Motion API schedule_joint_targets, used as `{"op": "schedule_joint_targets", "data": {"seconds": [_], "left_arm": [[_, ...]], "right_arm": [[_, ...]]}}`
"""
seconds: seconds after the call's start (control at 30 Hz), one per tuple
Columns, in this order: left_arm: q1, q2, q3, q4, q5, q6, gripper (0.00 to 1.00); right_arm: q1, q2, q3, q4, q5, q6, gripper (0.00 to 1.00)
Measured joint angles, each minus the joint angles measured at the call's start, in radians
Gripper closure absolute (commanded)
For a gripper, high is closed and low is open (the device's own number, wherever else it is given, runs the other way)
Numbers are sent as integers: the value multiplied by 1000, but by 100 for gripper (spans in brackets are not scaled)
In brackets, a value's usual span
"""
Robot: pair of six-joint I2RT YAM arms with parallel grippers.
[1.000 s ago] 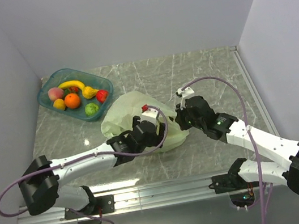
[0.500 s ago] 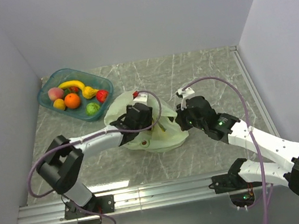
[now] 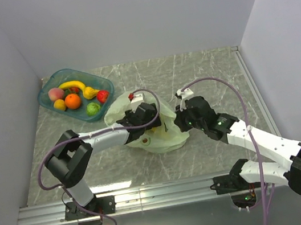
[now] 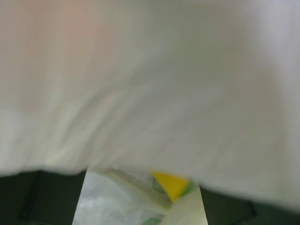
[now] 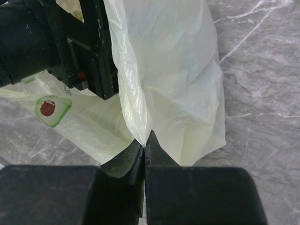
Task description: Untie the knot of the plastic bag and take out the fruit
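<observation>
The pale green plastic bag [image 3: 160, 137] lies crumpled at mid-table, its mouth lifted. My right gripper [image 5: 146, 138] is shut on a fold of the bag's rim [image 5: 136, 108], seen in the top view at the bag's right side [image 3: 179, 124]. My left gripper [image 3: 152, 118] reaches into the bag from the left; its wrist view is mostly blurred film [image 4: 150, 84]. Its dark fingers [image 4: 28, 199] stand wide apart at the bottom corners, open. A yellow, green-edged shape [image 4: 171, 184] shows between them; fruit or print, I cannot tell. The knot is out of view.
A teal tray [image 3: 105, 85] at the back left holds a banana [image 3: 72, 84], an orange [image 3: 73, 101] and several other fruits. An avocado print [image 5: 50, 108] marks the bag. White walls close the left, back and right sides.
My left gripper has moved from the bag's near side down and back into the bag's mouth, and its elbow has swung in. The right gripper has kept its hold in place.
</observation>
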Motion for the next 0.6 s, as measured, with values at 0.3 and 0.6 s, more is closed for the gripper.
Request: {"op": "schedule_joint_targets", "data": {"seconds": [0.3, 0.6], "left_arm": [[-34, 55, 2, 3, -109, -198, 12], [-40, 150, 49, 14, -177, -214, 35]], "right_arm": [[7, 12, -1, 11, -19, 6, 100], [9, 10, -22, 22, -19, 10, 100]]}}
